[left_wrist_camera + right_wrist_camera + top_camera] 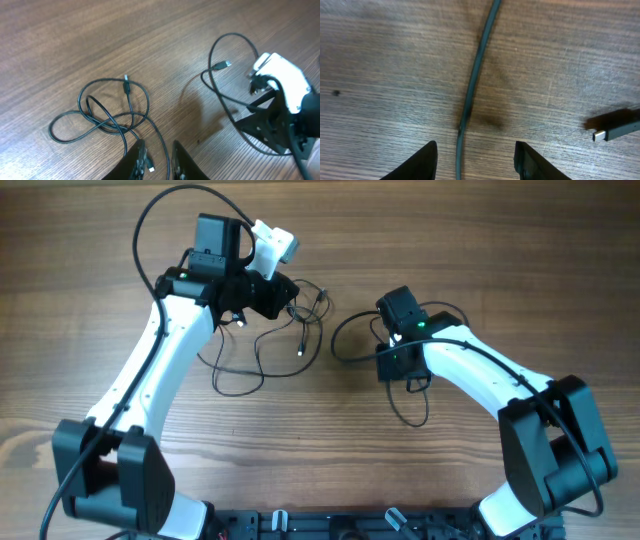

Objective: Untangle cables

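Thin black cables [262, 352] lie in loose loops on the wooden table between the arms; in the left wrist view they show as overlapping loops [107, 117] with a small plug [125, 80]. My left gripper [290, 298] hovers over their upper end, its jaws a narrow gap apart [158, 162]. One strand and a white-tipped plug [151, 169] show through that gap, and neither finger visibly presses them. My right gripper [392, 365] is low over another cable [472, 90], open [476, 160], with the strand running untouched between its fingers. A plug end [615, 131] lies to its right.
A further cable loop [347, 335] lies left of the right gripper, and a strand [412, 408] curls below it. In the left wrist view the right arm [285, 120] stands close on the right beside a loop with a plug [227, 64]. The table top [500, 240] is wood.
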Controlling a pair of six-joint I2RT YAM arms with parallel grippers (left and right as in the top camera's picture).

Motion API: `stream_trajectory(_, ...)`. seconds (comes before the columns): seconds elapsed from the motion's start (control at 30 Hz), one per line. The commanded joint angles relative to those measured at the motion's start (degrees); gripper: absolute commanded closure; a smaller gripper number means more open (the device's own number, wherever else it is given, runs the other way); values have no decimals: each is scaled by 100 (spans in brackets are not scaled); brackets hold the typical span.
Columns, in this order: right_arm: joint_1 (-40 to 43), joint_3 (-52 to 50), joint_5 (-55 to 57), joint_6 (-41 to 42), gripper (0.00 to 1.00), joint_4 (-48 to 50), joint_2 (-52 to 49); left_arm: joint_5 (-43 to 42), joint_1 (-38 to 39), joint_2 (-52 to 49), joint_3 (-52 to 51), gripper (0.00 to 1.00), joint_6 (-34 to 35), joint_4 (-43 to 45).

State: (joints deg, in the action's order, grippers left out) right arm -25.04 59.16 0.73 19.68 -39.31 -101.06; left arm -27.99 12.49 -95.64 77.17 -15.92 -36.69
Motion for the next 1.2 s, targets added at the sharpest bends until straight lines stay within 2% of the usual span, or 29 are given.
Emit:
stream_trajectory(0.0,-39,-74,114,0,48,55,-74,-114,4,369,42,80,33,-2)
stream_trajectory(0.43,-345,-79,142,-2,48,-26,-74,-118,4,588,42,78,186,-66)
stream_trajectory(0.77,-345,-315,264,-15,48,415,-76,-120,4,610,42,78,186,-90)
stream_trajectory(1.17,-345,-439,243,-146,48,494,-76,-120,4,610,42,76,184,-85)
